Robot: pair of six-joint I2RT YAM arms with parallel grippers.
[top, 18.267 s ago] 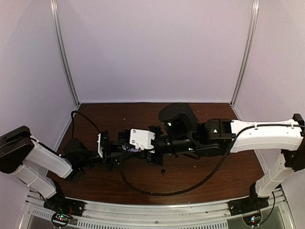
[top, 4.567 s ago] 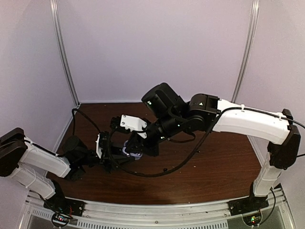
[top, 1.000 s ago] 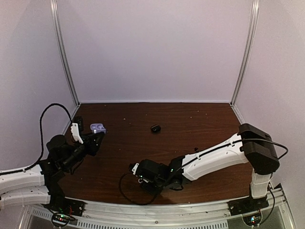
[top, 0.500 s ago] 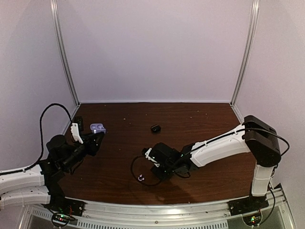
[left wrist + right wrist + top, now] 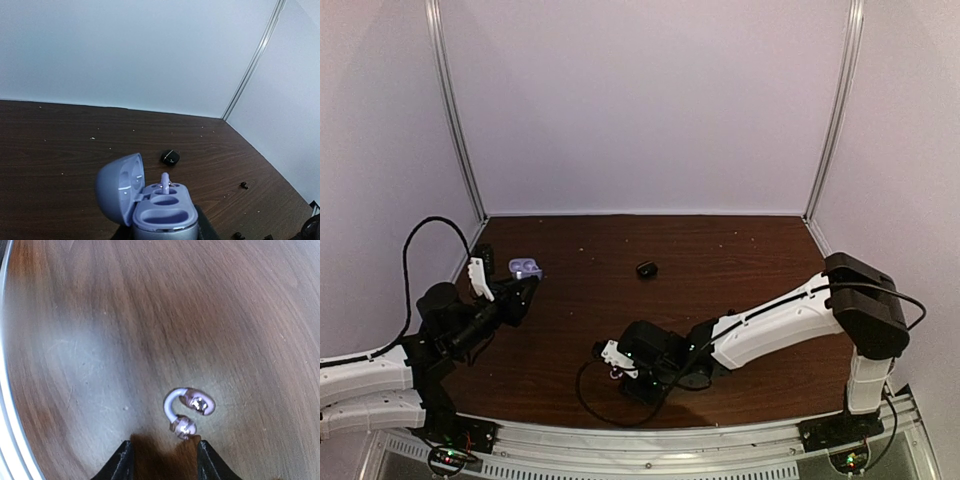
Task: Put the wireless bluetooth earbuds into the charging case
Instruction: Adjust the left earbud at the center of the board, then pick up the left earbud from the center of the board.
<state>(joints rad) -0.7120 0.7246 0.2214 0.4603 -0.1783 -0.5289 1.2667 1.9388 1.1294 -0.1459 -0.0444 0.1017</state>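
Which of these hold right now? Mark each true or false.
1. The left gripper holds the lavender case with its lid open. True.
2. The fingers of the right gripper are clamped on the lavender earbud. False: the fingers stand open, and the earbud lies on the table just ahead of them.
3. The black case sits on the table, apart from both arms. True.
4. Both slots of the lavender case are empty. False: a lavender stem stands up in the far slot; the near slot is empty.
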